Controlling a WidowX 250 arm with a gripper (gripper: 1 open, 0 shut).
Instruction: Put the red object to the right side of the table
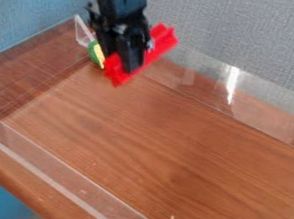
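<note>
The red object is a bright red bar held slantwise above the table, near the back left. My black gripper is shut on it across its middle, pointing steeply down. One end of the bar sticks out to the upper right, the other to the lower left at about table height; whether it touches the wood I cannot tell.
A yellow-green corn-like toy peeks out just behind and left of the gripper, mostly hidden. Low clear acrylic walls edge the tabletop at the back, left and front. A blue-grey wall stands behind.
</note>
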